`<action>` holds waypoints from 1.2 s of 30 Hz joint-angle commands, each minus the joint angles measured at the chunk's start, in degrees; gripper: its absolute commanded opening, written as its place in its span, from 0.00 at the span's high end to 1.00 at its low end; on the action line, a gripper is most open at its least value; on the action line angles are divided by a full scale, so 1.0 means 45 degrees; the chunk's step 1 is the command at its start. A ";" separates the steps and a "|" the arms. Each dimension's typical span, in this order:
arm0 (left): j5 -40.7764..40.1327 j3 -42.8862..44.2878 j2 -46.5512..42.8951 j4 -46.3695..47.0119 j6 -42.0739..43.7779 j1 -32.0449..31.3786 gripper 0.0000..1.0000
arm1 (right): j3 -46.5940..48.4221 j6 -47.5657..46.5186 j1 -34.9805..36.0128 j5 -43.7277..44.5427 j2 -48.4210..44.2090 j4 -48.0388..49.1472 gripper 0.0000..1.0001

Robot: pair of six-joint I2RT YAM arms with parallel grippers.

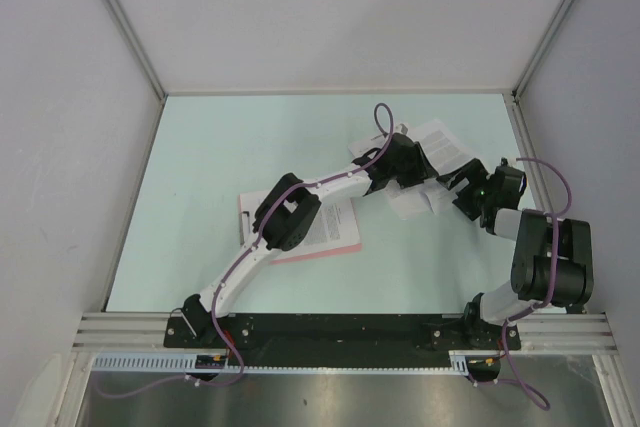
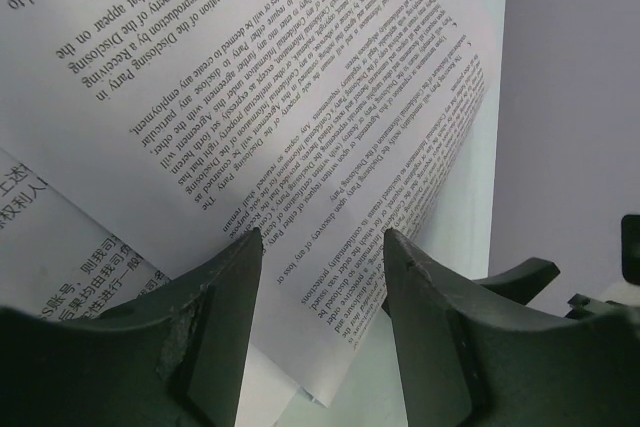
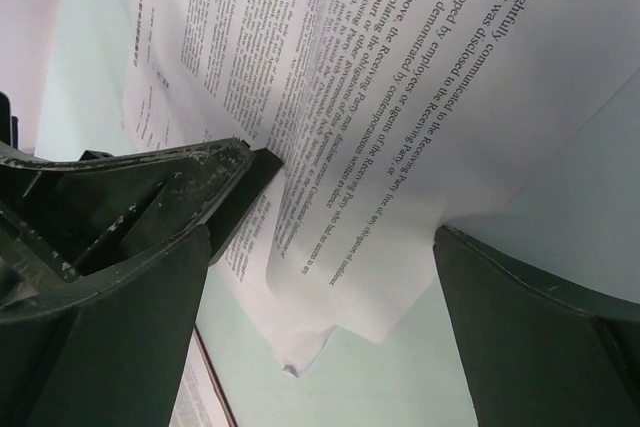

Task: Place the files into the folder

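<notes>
The files [image 1: 440, 144] are white printed sheets lying fanned at the back right of the table. My left gripper [image 1: 412, 172] reaches over them; in the left wrist view it [image 2: 322, 247] is open, with a sheet's corner [image 2: 330, 147] between its fingers. My right gripper [image 1: 463, 187] meets the same sheets from the right; in its wrist view it [image 3: 322, 237] is open wide around the curled sheet corners [image 3: 390, 177]. The pink folder [image 1: 345, 245] lies flat to the left, with one printed sheet [image 1: 335, 219] on it. Its edge shows in the right wrist view [image 3: 205, 377].
A second sheet with Chinese print [image 2: 60, 247] lies under the top one. The left gripper's finger [image 3: 150, 182] shows in the right wrist view, close to my right gripper. Grey walls [image 1: 80, 147] enclose the pale green table [image 1: 220, 147] on three sides.
</notes>
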 commanded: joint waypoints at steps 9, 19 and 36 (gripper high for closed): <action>0.0790 -0.0260 0.0036 -0.1139 0.0574 -0.0041 0.41 | 0.2131 -0.2031 -0.0406 0.3509 0.0523 -0.3145 0.00; 0.1141 -0.0280 0.0154 -0.0925 0.0418 -0.0041 0.41 | 0.3832 -0.2503 -0.0621 0.4276 0.2299 -0.4892 0.00; 0.1259 -0.0221 0.0232 -0.0944 0.0555 0.0017 0.40 | 0.3931 -0.0744 -0.0016 -0.0510 0.3299 -0.2822 0.00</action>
